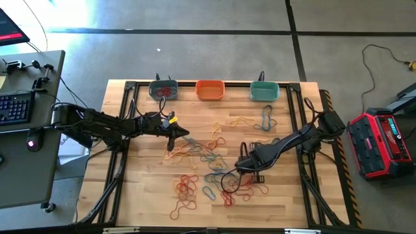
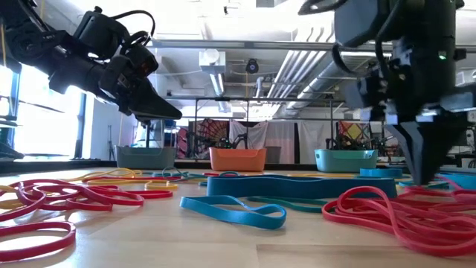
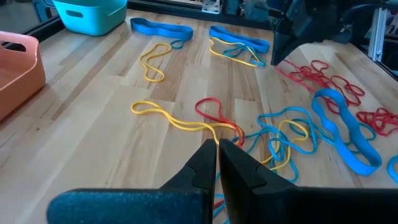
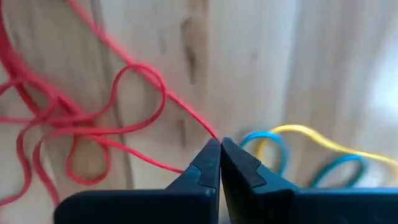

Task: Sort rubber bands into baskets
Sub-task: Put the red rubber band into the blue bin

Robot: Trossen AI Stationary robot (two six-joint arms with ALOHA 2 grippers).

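Many red, yellow and blue rubber bands [image 1: 208, 170] lie loose across the middle of the wooden table. Three baskets stand in a row at the far edge: grey-blue [image 1: 163, 90], orange [image 1: 210, 90] and teal [image 1: 264, 91]. My right gripper [image 4: 219, 142] points straight down at the table right of centre [image 1: 242, 166], shut on a strand of a red rubber band [image 4: 143, 81]. My left gripper [image 3: 217, 146] is shut with nothing in it. It hangs above the tangle left of centre [image 1: 179, 136], clear of the table in the low view [image 2: 167, 113]. My right gripper pinches a thin strand of the red rubber band [image 4: 208, 129] between its two fingertips, from above, pointing down. The rest of the band lies slack in loops on the table [image 4: 93, 124]. In the low view the fingertips [image 2: 422, 167] stand down among the red bands.
Red bands are in the grey-blue basket. Blue and yellow bands [image 1: 260, 122] lie near the teal basket. More red bands [image 1: 185, 190] lie toward the near edge. Black frame rails [image 1: 127, 123] run along the table's sides, and black cables trail by the right arm.
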